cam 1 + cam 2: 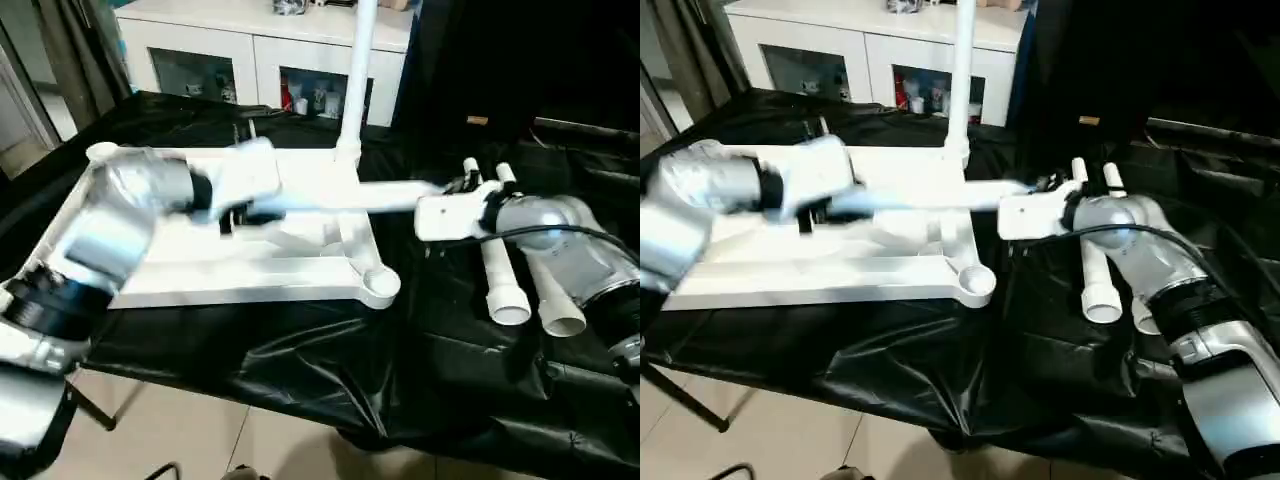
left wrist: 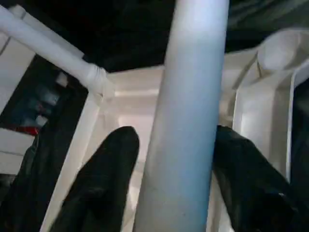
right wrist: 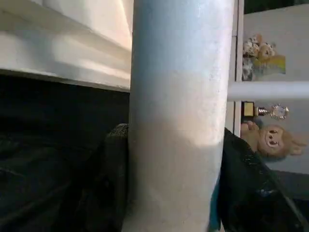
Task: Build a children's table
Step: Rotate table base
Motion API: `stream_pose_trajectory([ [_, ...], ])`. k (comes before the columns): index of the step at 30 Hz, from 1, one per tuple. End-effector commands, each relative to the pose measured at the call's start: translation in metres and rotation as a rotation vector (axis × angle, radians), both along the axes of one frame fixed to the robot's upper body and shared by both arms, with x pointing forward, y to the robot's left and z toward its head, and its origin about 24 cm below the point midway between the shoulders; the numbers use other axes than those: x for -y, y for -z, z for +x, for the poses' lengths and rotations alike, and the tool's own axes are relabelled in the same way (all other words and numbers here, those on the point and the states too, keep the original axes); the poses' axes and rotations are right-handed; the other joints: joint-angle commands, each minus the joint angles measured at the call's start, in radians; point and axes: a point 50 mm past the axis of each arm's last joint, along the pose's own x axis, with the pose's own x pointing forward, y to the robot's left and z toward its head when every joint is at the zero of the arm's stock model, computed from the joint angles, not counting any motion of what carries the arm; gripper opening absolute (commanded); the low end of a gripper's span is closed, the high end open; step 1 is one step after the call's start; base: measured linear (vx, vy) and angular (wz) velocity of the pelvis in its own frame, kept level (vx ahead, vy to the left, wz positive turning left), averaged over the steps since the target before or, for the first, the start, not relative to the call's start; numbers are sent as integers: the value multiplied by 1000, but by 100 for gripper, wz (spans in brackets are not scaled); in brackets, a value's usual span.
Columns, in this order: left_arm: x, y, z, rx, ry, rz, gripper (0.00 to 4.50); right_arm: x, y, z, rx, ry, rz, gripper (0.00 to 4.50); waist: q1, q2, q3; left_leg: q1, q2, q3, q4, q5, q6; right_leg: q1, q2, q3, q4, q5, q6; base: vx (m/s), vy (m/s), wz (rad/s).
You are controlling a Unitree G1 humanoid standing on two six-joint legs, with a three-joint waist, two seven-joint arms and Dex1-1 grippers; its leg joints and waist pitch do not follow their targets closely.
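The white tabletop (image 1: 250,285) lies upside down on the black cloth, ribs and round corner sockets (image 1: 380,283) facing up. One leg (image 1: 358,70) stands upright in the far right socket. Another leg (image 1: 350,198) hangs level above the tabletop's right half, between my two hands. My left gripper (image 2: 171,137) straddles its left end, open, with a gap between one finger (image 2: 108,164) and the tube. At the right end my right gripper (image 3: 174,133) is shut on the leg, both fingers pressed against it. Two more legs (image 1: 500,270) (image 1: 552,295) lie side by side under my right forearm.
A white cabinet (image 1: 260,60) with glass doors stands behind the table. The black cloth (image 1: 300,360) hangs over the front edge above a tiled floor. Dark furniture rises at the back right. Stuffed toys (image 3: 273,140) sit on a shelf in the right wrist view.
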Motion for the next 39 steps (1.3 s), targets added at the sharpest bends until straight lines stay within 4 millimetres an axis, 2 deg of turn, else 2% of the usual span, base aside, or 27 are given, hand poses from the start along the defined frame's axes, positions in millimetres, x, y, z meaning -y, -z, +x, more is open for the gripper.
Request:
stream_pose_trajectory([
  [1,1,-26,0,92,15,-66,308,2,17,-5,-69,-6,-54,195,-1,-2,-74,21,34,-22,-63,-266,-3,51,-54,54,-66,-195,-216,0,0,0],
  [5,0,-30,-1,97,20,-109,321,2,19,-5,-81,-3,-44,195,-1,-2,-74,21,34,-22,-62,-268,-3,51,-54,53,-67,-190,-221,0,0,0],
  [11,3,-58,1,243,55,-318,321,5,27,-7,-118,15,-33,194,1,-4,-75,20,34,-21,-60,-263,5,52,-53,53,-66,-179,-224,0,0,0],
  [13,-5,-78,12,359,-65,-494,321,9,29,-7,-149,68,52,194,1,-5,-74,22,32,-19,-59,-275,4,51,-51,53,-68,-185,-222,0,0,0],
  [16,-15,-89,20,427,-180,-582,321,11,30,-6,-167,107,124,194,-1,-10,-75,18,31,-23,-59,-277,6,54,-53,50,-69,-206,-204,0,0,0],
  [17,-24,-95,24,474,-267,-627,321,12,31,-4,-178,150,207,194,-2,-6,-75,21,31,-22,-58,-278,7,52,-52,52,-72,-214,-201,0,0,0],
  [19,-46,-105,31,568,-464,-725,321,16,34,-1,-210,253,395,194,-6,-6,-76,18,26,-21,-55,-282,15,53,-46,50,-70,-205,-197,0,0,0],
  [20,-54,-107,32,590,-521,-751,321,17,35,-1,-228,275,459,194,-6,-9,-78,17,27,-26,-57,-273,12,57,-50,47,-71,-213,-189,0,0,0],
  [21,-61,-107,34,608,-567,-772,321,16,36,0,-239,289,523,194,-7,-8,-78,18,29,-25,-57,-271,11,54,-50,47,-71,-212,-190,0,0,0],
  [22,-72,-104,35,643,-645,-806,321,11,38,0,-289,319,690,194,-9,-7,-78,18,28,-25,-56,-270,15,53,-50,47,-71,-206,-194,0,0,0],
  [23,-73,-104,35,645,-649,-808,321,10,38,0,-294,321,700,194,-10,-6,-78,20,31,-26,-59,-271,19,52,-52,48,-71,-200,-197,0,0,0],
  [27,-81,-97,37,644,-751,-912,321,-12,34,-2,-495,283,1088,194,-7,1,-80,23,37,-29,-62,-261,20,50,-54,47,-66,-144,-226,0,0,0],
  [28,-78,-91,40,600,-760,-957,321,-23,30,-7,-590,189,1204,194,-3,1,-80,24,38,-28,-62,-268,27,53,-56,47,-66,-136,-234,0,0,0],
  [29,-78,-91,40,600,-760,-957,321,-23,30,-7,-590,189,1204,193,-2,1,-81,23,38,-28,-62,-268,31,54,-57,47,-66,-129,-236,0,0,0],
  [30,-74,-86,43,557,-754,-982,321,-29,27,-11,-660,119,1252,193,2,1,-81,22,40,-29,-63,-259,25,51,-58,46,-64,-123,-235,0,0,0],
  [31,-71,-84,44,537,-749,-993,321,-32,26,-14,-693,85,1272,193,9,0,-80,26,40,-26,-63,-256,28,51,-59,47,-66,-120,-235,0,0,0],
  [32,-60,-76,48,467,-720,-1008,321,-36,27,-19,-773,25,1286,193,14,2,-81,26,41,-27,-63,-255,20,47,-60,48,-66,-125,-232,0,0,0],
  [33,-46,-67,51,384,-668,-1020,321,-40,28,-26,-857,-43,1280,193,16,1,-81,28,40,-25,-63,-254,21,50,-59,47,-66,-123,-234,0,0,0],
  [34,-26,-58,52,276,-572,-1045,321,-43,29,-32,-929,-91,1279,193,29,2,-79,30,43,-24,-63,-258,22,47,-63,48,-69,-133,-238,0,0,0],
  [35,-12,-53,51,206,-504,-1063,321,-45,29,-35,-974,-120,1279,193,40,-1,-79,29,44,-22,-64,-251,22,51,-66,48,-70,-137,-248,0,0,0],
  [36,4,-47,48,122,-426,-1068,321,-46,28,-38,-1009,-143,1273,193,48,1,-80,30,45,-22,-61,-256,18,46,-67,47,-70,-143,-249,0,0,0],
  [37,14,-43,46,71,-381,-1069,321,-46,28,-40,-1027,-154,1271,193,51,-4,-80,25,46,-23,-64,-257,11,50,-69,46,-67,-152,-252,0,0,0],
  [39,37,-32,41,23,-317,-982,321,-48,25,-45,-1077,-191,1260,193,57,-6,-81,23,46,-25,-65,-262,4,49,-70,46,-69,-178,-235,0,0,0],
])
